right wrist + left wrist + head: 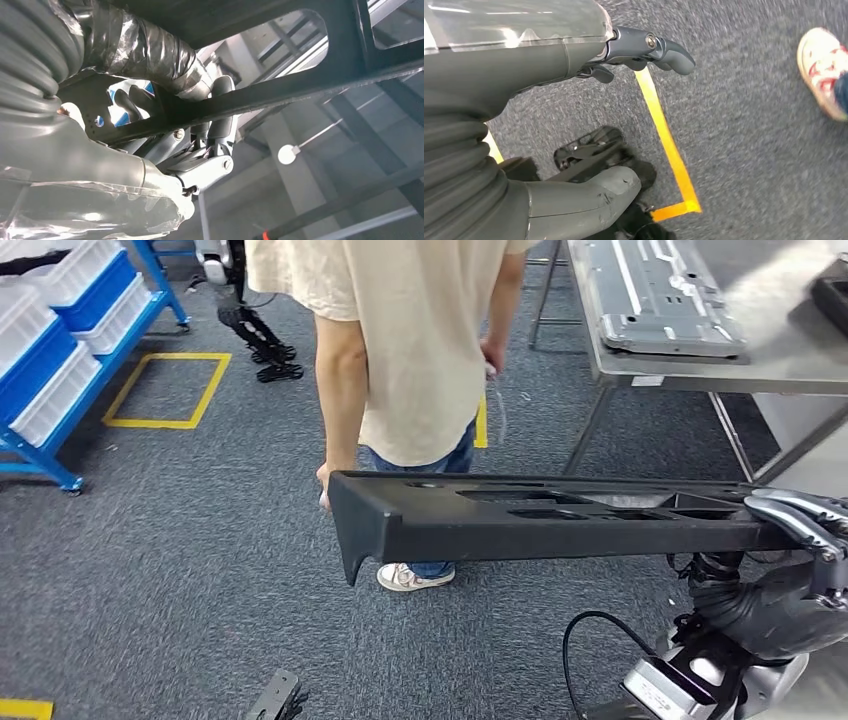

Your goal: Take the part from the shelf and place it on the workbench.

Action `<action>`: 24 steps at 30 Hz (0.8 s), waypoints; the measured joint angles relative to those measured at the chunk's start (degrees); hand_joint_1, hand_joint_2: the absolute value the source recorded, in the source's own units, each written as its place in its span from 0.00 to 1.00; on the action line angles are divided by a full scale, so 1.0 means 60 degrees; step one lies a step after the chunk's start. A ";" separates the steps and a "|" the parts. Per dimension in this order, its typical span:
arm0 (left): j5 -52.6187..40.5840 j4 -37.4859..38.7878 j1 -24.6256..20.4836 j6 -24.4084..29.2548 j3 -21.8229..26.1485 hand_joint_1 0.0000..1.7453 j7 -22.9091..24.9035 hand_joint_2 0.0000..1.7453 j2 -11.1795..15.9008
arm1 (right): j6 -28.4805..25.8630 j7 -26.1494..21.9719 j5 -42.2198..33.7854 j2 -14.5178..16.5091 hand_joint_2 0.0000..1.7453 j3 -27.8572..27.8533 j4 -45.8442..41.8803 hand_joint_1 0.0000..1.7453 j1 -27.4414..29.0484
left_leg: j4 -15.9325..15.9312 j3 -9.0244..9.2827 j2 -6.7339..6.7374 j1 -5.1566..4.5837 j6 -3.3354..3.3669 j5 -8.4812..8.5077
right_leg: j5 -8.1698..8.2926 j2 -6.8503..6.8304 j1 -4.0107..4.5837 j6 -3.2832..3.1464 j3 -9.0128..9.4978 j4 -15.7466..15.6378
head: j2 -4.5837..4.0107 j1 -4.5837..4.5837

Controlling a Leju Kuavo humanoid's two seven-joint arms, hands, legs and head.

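Across the lower middle of the head view: long black part (540, 520), roughly level, running from centre-left to the right edge. Frame-like, with cut-outs along its top face; its left end is free, with a short hooked tip pointing down. It is off the floor, not touching anything else visible.

Right hand (800, 525) at the right edge, fingers (790, 512) wrapped over the top of the part's right end, gripping it. Right wrist view looks up from under: fingers (220, 115) curled around a black bar of the part (300, 85), taped thumb pressed against it from the other side. Firm hold at that one end, the rest of the part sticks out left of the hand unsupported.

Left hand (644, 47) in the left wrist view: hanging over grey carpet, holding nothing, fingers apart and loosely bent. Yellow floor tape (669, 145) passes below it.

Behind the part, upper centre of the head view: a person (410, 350) in a beige shirt and jeans, back to the camera, white shoe (410, 577) just behind the part.

Upper right: metal workbench (790, 370) with a grey panel (660, 295) on it, well apart from the part.

Upper left: blue rack (60, 350) with white and blue bins. Yellow taped square (165, 390) on the carpet beside it.
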 joint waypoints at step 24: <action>0.0306 0.0000 0.0021 0.0312 0.0015 0.00 -0.0448 1.00 0.0002 | -0.0004 0.0000 -0.0233 -0.0169 1.00 -0.0059 -0.0427 1.00 0.0326 | -0.2666 0.1152 0.0973 -0.0056 0.0198 0.1355 | -0.0063 -0.0590 0.0085 0.0238 0.0055 -0.0003 | 0.0000 0.0005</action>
